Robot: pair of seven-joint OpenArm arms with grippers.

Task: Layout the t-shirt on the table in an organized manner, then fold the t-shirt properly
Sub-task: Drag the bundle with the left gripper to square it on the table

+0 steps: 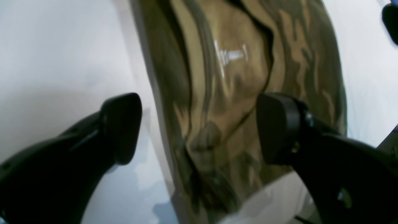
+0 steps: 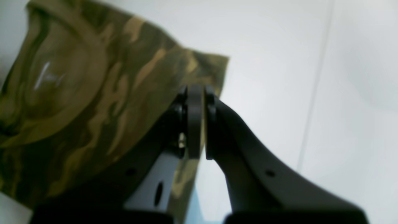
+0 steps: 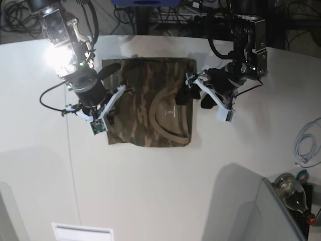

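Note:
The camouflage t-shirt (image 3: pixel 150 103) lies folded into a rough rectangle on the white table (image 3: pixel 150 191), its tan collar (image 3: pixel 173 131) arching near the front edge. My left gripper (image 3: pixel 194 98) hovers open at the shirt's right edge. In the left wrist view its fingers (image 1: pixel 121 127) straddle the cloth (image 1: pixel 217 102) below the small neck label (image 1: pixel 231 56), touching nothing. My right gripper (image 3: pixel 108 118) sits at the shirt's left edge. In the right wrist view it (image 2: pixel 196 121) is shut, with nothing between the pads.
Dark cables (image 3: pixel 165 15) run along the table's far edge. A white cable (image 3: pixel 303 148) and a bottle (image 3: pixel 291 188) sit at the right. A white slip (image 3: pixel 83 232) lies at the front left. A thin seam (image 3: pixel 72 165) crosses the tabletop.

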